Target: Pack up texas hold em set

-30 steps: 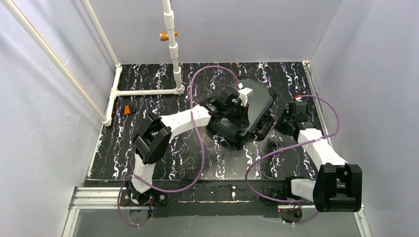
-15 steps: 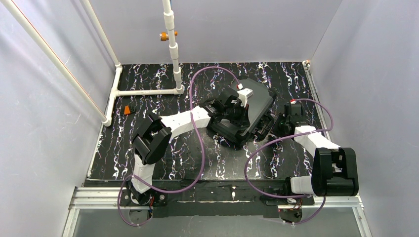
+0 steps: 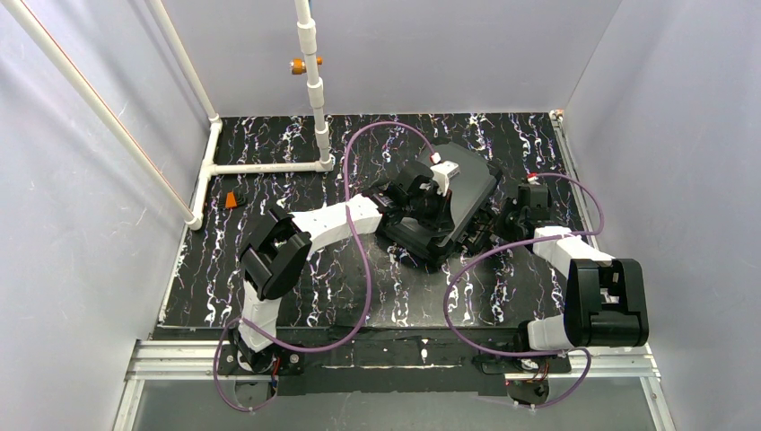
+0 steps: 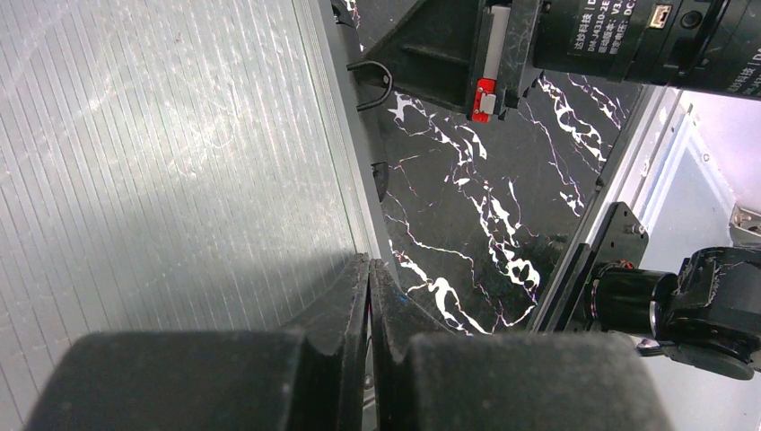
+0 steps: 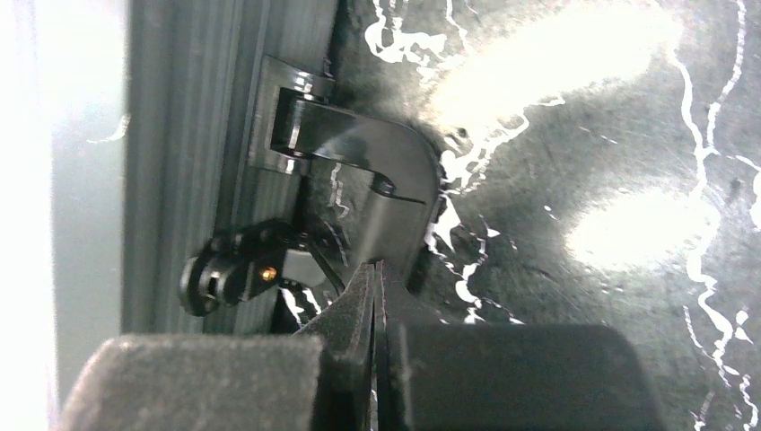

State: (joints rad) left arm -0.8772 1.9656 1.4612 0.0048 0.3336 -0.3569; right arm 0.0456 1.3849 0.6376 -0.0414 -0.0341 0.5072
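The black case (image 3: 471, 184) lies closed and slanted on the marbled table, right of middle. Its ribbed lid fills the left of the left wrist view (image 4: 161, 135). My left gripper (image 3: 441, 218) is shut and empty, its tips (image 4: 369, 265) resting at the lid's edge. My right gripper (image 3: 496, 218) is shut and empty. Its tips (image 5: 375, 268) sit right against the black handle (image 5: 377, 189) on the case's side (image 5: 179, 135). Chips, dice, card box and discs are not visible.
A small orange and black object (image 3: 235, 199) lies at the table's left. A white pipe frame (image 3: 314, 90) with an orange fitting (image 3: 305, 64) stands at the back left. Purple cables loop over both arms. Walls enclose the table.
My right gripper has moved a little lower beside the case, and the right elbow has shifted. The left arm and the case have not moved.
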